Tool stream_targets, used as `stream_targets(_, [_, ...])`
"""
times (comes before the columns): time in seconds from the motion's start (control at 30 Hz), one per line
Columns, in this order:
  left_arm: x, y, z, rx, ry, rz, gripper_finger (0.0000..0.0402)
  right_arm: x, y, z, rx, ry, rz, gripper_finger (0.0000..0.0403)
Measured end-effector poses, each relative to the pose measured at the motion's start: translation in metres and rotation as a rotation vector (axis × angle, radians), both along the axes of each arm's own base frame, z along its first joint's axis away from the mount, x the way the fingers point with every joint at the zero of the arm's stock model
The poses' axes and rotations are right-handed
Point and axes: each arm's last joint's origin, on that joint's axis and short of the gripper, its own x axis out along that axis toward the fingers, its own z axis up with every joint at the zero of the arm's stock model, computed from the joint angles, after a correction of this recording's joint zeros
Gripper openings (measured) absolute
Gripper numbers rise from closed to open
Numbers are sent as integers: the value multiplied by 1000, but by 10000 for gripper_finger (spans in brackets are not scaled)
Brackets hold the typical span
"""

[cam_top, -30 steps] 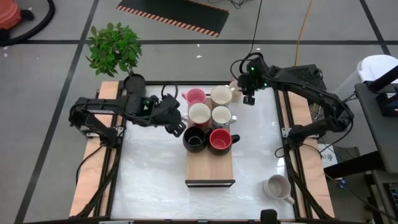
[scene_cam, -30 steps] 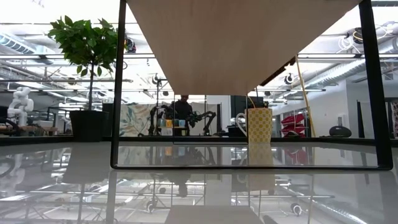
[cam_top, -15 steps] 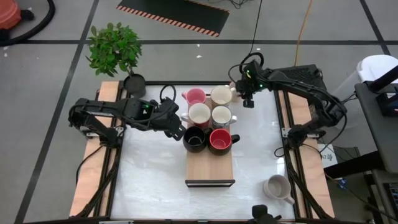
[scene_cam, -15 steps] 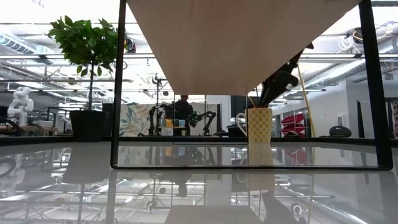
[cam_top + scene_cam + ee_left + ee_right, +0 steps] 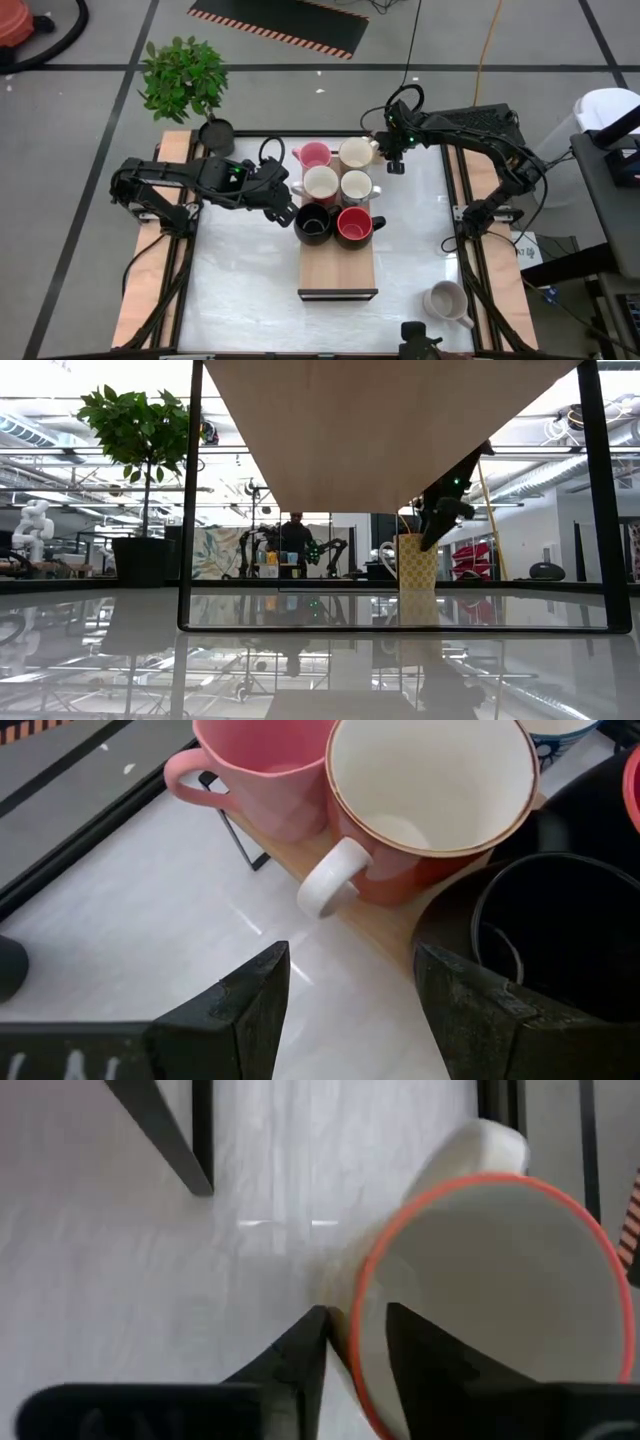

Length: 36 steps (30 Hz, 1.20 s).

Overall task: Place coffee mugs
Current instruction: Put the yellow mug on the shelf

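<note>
Right gripper [image 5: 386, 150] at the surface's [image 5: 240, 270] far edge, jaws closing on an orange-rimmed cream mug's [image 5: 490, 1300] wall, left gripper [image 5: 345, 995] jaws part open, empty, beside six mugs on wooden rack [image 5: 338, 272], no readable writing

six mugs [image 5: 335, 190] on stand [image 5: 338, 272] — two mugs [image 5: 446, 301] apart

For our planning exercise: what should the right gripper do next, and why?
Probably finish closing, then lift up: the right gripper is still closing on the wall of the orange-rimmed cream mug, which stands on the table. The left gripper waits by the black mug.
</note>
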Motion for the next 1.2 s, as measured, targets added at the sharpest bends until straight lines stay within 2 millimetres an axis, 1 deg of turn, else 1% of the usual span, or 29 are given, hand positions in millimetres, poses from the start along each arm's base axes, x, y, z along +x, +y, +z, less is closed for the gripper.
stream_targets(0.07, [0, 0, 0, -9, 1, -4, 218, 0, -1, -1, -12, 18, -25, 72])
stream_targets(0.17, [0, -1, 0, -19, 2, -11, 218, -1, -2, -1, -23, 37, -66, 24])
stream_targets(0.2, [0, -2, 0, -25, 3, -16, 218, -2, -2, -1, -35, 56, -80, 15])
stream_targets(0.33, [0, -6, -1, -53, 6, -37, 218, -8, 0, 10, -101, 81, -141, 11])
stream_targets(0.4, [-1, -9, -1, -61, 6, -48, 218, -13, 5, 22, -127, 73, -168, 9])
stream_targets(0.47, [-1, -10, -1, -58, 9, -61, 218, -20, 12, 37, -141, 29, -211, 9])
stream_targets(0.53, [-2, -11, 1, -51, 12, -85, 218, -29, 23, 56, -151, -26, -259, 9])
stream_targets(0.6, [-6, -11, 4, -55, 12, -120, 218, -37, 40, 73, -170, -58, -317, 9])
stream_targets(0.73, [-11, -3, 22, -32, -21, -195, 218, -56, 79, 97, -213, -57, -387, 9])
stream_targets(0.8, [-15, 2, 32, 3, -39, -241, 218, -65, 98, 106, -192, -66, -435, 9])
stream_targets(0.9, [-19, 12, 50, 72, -80, -307, 218, -74, 121, 122, -122, -131, -507, 9])
stream_targets(0.97, [-24, 19, 57, 127, -77, -352, 218, -76, 134, 135, -68, -187, -548, 9])
stream_targets(1.07, [-25, 34, 68, 171, -119, -408, 218, -74, 149, 155, -6, -248, -602, 9])
stream_targets(1.2, [-26, 50, 73, 188, -148, -462, 218, -62, 162, 182, 4, -291, -633, 9])
